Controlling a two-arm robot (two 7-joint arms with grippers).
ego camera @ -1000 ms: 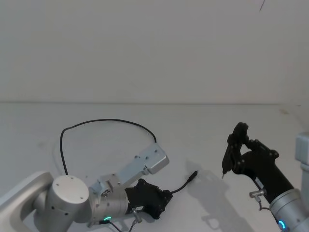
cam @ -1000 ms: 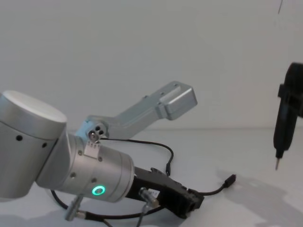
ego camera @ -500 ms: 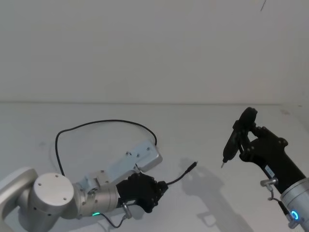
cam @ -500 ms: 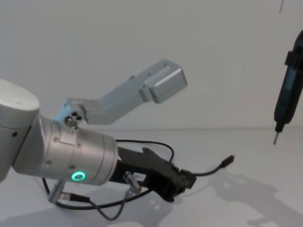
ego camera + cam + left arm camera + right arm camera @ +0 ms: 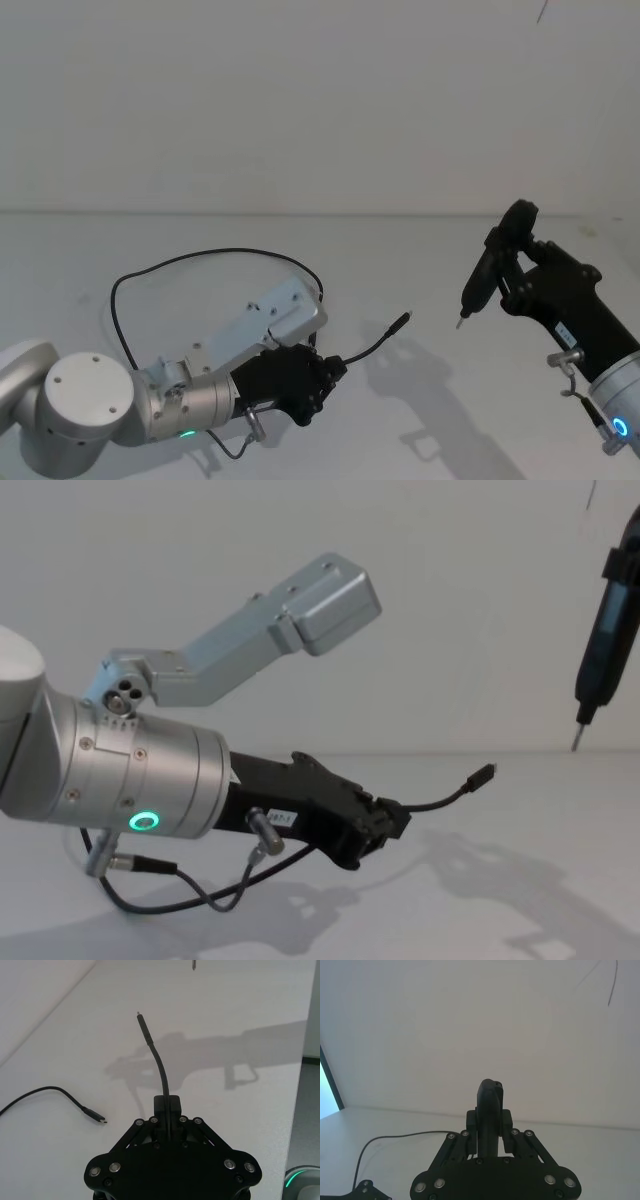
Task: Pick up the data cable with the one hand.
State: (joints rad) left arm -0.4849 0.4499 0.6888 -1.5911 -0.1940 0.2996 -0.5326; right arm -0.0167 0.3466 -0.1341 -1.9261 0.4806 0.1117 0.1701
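— Now, item one, left gripper [image 5: 320,371]?
— I am clamping it on the data cable [image 5: 205,254], just behind one plug [image 5: 401,321]; that plug is jutting forward, clear of the table [image 5: 450,410], while the rest is trailing back in a loop.
— Item two?
— My right gripper [image 5: 513,283] is gripping a pen-like tool [image 5: 488,270], raised at the right
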